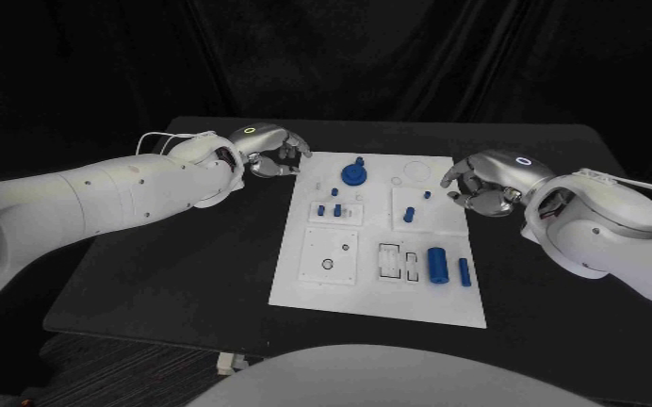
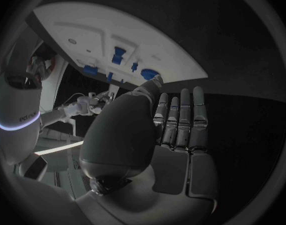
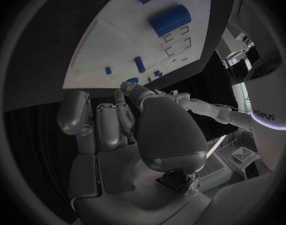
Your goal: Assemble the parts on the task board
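My left robot hand hovers upper left of the task board, fingers spread, holding nothing; my right robot hand mirrors it at the right edge.

The head view looks steeply down from above onto the black counter. Each wrist view looks closely past its own robot hand toward the flat white rectangular task board, which all three views share.
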You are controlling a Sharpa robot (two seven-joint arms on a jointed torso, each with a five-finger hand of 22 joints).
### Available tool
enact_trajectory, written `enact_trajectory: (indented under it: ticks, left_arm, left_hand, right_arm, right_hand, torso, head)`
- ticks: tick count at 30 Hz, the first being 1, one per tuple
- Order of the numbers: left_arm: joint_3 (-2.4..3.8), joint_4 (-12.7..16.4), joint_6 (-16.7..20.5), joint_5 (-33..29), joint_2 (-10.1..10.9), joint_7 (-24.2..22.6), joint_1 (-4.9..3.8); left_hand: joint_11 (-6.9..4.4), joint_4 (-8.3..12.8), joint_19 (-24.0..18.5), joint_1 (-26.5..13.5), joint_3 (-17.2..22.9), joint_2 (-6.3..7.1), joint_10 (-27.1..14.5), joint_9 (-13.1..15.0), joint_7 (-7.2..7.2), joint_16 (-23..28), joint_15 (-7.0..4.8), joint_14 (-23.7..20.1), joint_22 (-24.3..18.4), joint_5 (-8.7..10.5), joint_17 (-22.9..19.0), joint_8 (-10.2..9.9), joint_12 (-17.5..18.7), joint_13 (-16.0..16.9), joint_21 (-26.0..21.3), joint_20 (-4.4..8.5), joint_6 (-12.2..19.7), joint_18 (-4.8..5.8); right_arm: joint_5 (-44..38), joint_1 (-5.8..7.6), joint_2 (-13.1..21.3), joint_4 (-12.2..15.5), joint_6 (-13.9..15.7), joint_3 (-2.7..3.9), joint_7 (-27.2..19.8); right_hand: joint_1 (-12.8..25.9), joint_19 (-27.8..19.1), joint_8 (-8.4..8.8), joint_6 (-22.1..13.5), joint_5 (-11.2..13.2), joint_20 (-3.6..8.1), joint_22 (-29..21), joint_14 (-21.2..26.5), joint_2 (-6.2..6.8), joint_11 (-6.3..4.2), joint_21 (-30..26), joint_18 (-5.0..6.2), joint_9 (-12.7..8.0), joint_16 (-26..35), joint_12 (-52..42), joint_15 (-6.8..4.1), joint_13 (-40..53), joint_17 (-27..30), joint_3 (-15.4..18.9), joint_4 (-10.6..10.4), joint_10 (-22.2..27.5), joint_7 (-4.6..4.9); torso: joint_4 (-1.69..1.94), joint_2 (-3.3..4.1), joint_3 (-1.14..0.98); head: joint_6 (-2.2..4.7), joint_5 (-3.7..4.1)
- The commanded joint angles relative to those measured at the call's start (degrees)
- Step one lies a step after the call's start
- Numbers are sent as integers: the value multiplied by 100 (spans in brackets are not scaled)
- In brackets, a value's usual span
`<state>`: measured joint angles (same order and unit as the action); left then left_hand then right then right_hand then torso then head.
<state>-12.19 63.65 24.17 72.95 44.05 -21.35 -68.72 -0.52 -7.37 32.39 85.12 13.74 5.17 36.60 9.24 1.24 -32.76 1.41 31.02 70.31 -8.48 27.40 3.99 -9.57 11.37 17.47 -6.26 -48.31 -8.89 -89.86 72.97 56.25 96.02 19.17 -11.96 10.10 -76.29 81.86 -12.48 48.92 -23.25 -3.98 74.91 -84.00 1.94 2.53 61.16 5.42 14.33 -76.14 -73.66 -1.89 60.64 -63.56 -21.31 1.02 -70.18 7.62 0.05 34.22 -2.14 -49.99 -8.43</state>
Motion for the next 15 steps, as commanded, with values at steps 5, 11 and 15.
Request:
enact_trajectory:
  ticks: [5,11,15]
  left_arm:
    - [7,424,-1107,-4639,261,-1651,-126]
    - [4,980,-2158,-6435,429,-1946,-102]
    - [3,1453,-2602,-6963,602,-2046,-36]
  left_hand:
    - [-86,-906,-2401,-1242,-807,-637,-2287,-172,-115,2558,-282,-2642,-2796,-711,-1915,-27,296,-626,-1477,152,163,-112]
    - [-503,-939,-3033,-1789,-1756,-994,-3400,-662,-479,3276,-57,-3102,-4706,-477,-2740,-150,706,-1034,-1557,34,2358,-29]
    - [-599,-934,-3156,-1922,-2320,-1227,-3603,-775,-594,3276,-53,-3102,-5854,-56,-2740,-255,849,-1096,-1641,83,3657,9]
  right_arm:
    - [-377,481,-5,-60,281,9,260]
    - [-568,561,-235,-383,-202,9,338]
    - [-701,448,-486,-691,-471,8,267]
  right_hand:
    - [147,-95,70,87,-15,-14,680,-9,317,0,-170,65,-8,62,2150,24,-2373,80,-159,-138,1916,-10]
    - [321,-322,262,1,192,-224,560,220,539,351,-683,83,-52,252,3895,270,-3429,410,-225,-265,3075,22]
    - [207,-318,370,169,609,-352,581,266,581,451,-705,124,-110,193,4670,385,-4232,426,-24,-164,2997,214]
  torso:
    - [11,-5,1]
    - [5,-6,7]
    - [9,-9,18]
  head:
    - [-1,-3]
    - [-1,-90]
    - [-1,-133]
